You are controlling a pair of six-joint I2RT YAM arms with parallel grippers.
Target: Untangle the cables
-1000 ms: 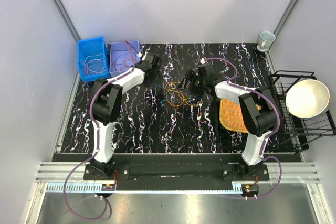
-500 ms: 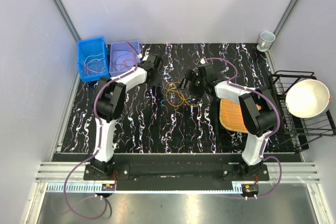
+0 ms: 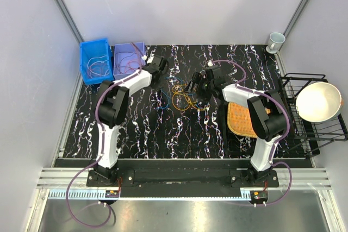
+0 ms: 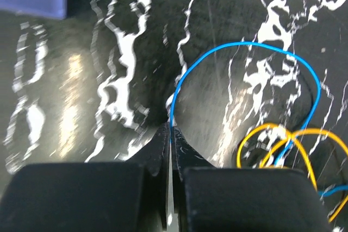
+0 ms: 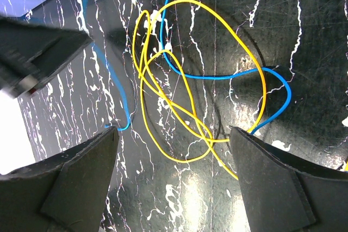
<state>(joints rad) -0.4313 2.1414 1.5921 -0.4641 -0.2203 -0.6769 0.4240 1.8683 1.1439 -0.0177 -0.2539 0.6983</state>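
The cables lie tangled mid-table (image 3: 182,97): yellow and orange loops with a blue one among them. My left gripper (image 3: 162,80) sits at the tangle's left edge. In the left wrist view it (image 4: 169,130) is shut on the blue cable (image 4: 244,44), which arcs away from the closed tips toward orange loops (image 4: 272,129). My right gripper (image 3: 196,86) hovers over the tangle's right side. It stands open (image 5: 174,131) over yellow loops (image 5: 217,17) crossed by a blue cable (image 5: 217,77), with nothing held.
A blue bin (image 3: 95,61) and a purple bin (image 3: 128,57), both holding loose cables, stand at the back left. An orange woven mat (image 3: 242,119) lies under the right arm. A black wire rack (image 3: 315,129) with a white bowl (image 3: 318,101) sits right; a cup (image 3: 275,41) stands far right.
My left gripper has closed onto the blue cable, and a blue loop now shows further left of the tangle. The right arm has not moved.
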